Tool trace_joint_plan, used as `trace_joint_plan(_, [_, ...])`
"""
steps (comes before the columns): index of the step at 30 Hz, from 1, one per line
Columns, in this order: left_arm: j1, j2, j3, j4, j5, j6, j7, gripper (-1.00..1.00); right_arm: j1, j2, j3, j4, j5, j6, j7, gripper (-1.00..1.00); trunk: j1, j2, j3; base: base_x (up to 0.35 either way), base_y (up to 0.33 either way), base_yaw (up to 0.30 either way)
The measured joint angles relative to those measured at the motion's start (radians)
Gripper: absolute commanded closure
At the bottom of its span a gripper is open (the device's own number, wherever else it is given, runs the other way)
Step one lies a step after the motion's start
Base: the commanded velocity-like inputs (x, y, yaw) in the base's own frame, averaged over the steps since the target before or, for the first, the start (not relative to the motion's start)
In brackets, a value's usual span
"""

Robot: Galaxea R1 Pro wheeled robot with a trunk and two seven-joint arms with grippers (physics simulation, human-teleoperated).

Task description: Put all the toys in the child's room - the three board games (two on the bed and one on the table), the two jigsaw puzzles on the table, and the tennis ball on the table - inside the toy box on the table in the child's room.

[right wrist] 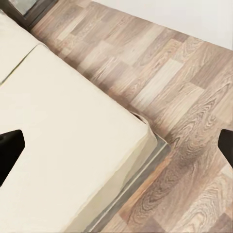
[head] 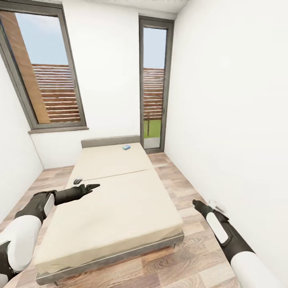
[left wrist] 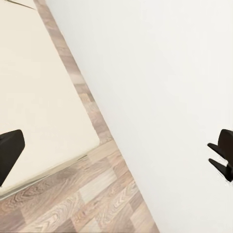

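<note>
The bed (head: pixel 120 200) with its plain beige mattress runs down the middle of the head view. A small bright blue board game (head: pixel 127 147) lies near the grey headboard (head: pixel 111 141). My left gripper (head: pixel 94 186) hovers over that left edge, open and empty; its fingers (left wrist: pixel 10 150) frame mattress, floor and wall. My right gripper (head: pixel 196 203) hangs open and empty over the floor right of the bed. The toy box, table, puzzles and tennis ball are out of view.
White walls close in on both sides, the right wall (head: pixel 232 120) near my right arm. A strip of wood floor (head: pixel 188 192) runs between the bed and that wall. A window (head: pixel 48 80) and a tall glazed door (head: pixel 154 84) stand behind the headboard.
</note>
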Motion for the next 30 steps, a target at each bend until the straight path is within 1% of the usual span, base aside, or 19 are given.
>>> trace_joint_plan(2, [0.0,0.0,-0.001,0.0,-0.001,0.0,0.01,-1.0,0.014,-0.003,0.02,-0.038,0.001,0.0,0.002,-1.0,0.0,0.0,0.003,0.0,0.0,-0.018])
trace_joint_plan(4, [0.0,0.0,-0.001,0.0,-0.001,0.001,0.027,-1.0,0.037,-0.001,0.036,-0.076,0.001,0.0,0.003,-1.0,0.0,0.0,0.006,0.0,0.0,-0.009])
trace_joint_plan(7, [0.0,0.0,-0.001,0.0,-0.001,0.002,0.058,-1.0,0.06,0.004,0.075,-0.112,0.001,0.0,0.003,-1.0,0.0,0.0,0.01,0.0,0.0,-0.004])
trace_joint_plan(8, [0.0,0.0,-0.001,0.0,-0.002,0.002,0.074,-1.0,0.066,0.005,0.106,-0.121,0.001,0.0,0.002,-1.0,0.0,0.0,0.012,0.0,0.0,-0.002])
trace_joint_plan(10, [0.0,0.001,-0.001,0.0,-0.002,0.003,0.089,-1.0,0.069,0.006,0.14,-0.127,0.001,0.0,0.002,-1.0,0.0,-0.001,0.015,0.0,0.0,-0.002])
trace_joint_plan(11, [0.0,0.003,-0.001,0.0,-0.002,0.003,0.101,-1.0,0.072,0.007,0.17,-0.13,0.001,0.0,0.001,-1.0,0.0,-0.001,0.016,0.0,0.0,0.0])
trace_joint_plan(13, [0.0,0.006,-0.001,0.002,-0.002,0.005,0.111,-1.0,0.074,0.008,0.204,-0.132,0.002,-0.001,0.0,-1.0,0.0,-0.001,0.018,0.0,0.0,0.0])
trace_joint_plan(16, [0.001,0.008,0.0,0.006,-0.002,0.006,0.12,-1.0,0.075,0.008,0.223,-0.134,0.002,-0.002,-0.001,-1.0,0.0,-0.001,0.019,0.0,0.0,0.0])
trace_joint_plan(19, [0.01,0.007,-0.001,0.009,-0.002,0.005,0.151,-1.0,0.076,0.008,0.237,-0.137,0.001,-0.004,-0.001,-1.0,0.0,-0.001,0.019,0.0,0.0,0.0])
trace_joint_plan(26, [0.016,0.0,-0.005,0.011,-0.001,0.004,0.222,-1.0,0.076,0.009,0.242,-0.139,0.001,-0.002,0.002,-1.0,0.0,-0.001,0.02,0.0,0.0,0.0])
trace_joint_plan(30, [0.016,0.0,-0.016,0.01,0.001,0.002,0.24,-1.0,0.076,0.009,0.242,-0.139,0.0,-0.001,0.003,-1.0,0.0,-0.001,0.02,0.0,0.0,0.0])
